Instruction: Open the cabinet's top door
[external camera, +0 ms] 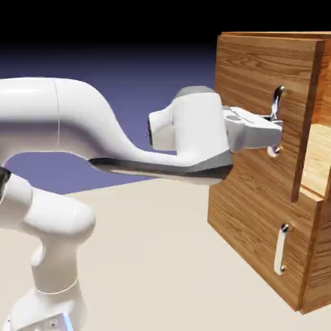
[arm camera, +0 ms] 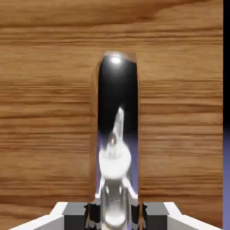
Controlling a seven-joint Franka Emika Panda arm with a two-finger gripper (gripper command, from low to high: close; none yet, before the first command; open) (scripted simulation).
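1. Nearest on the left, the white arm (external camera: 194, 129) rises from its base (external camera: 48, 310) and reaches right, its big rounded link level across the upper left of the exterior view.
2. Farther right, the gripper (arm camera: 113, 218) points at the cabinet's upper front. Its fingers (arm camera: 155, 215) are clenched on the long silver handle (arm camera: 117, 94), one on each side of the bar, gripping it below its upper end in the exterior view.
3. That handle is mounted upright on the top door (external camera: 258, 71), a nearly square wood-grain panel at the right. The door stands a little ajar, its near right edge apart from the cabinet body, with pale wood showing in the gap.
4. Below it is the shorter lower panel (external camera: 249, 220), flush with the brown cabinet (external camera: 317, 258), carrying a smaller upright silver handle (external camera: 280, 251) near its right side.
5. The pale tabletop (external camera: 142, 245) spreads left of the cabinet.
6. Farthest back is the blue-violet backdrop (external camera: 149, 77), darkening to black at the top.
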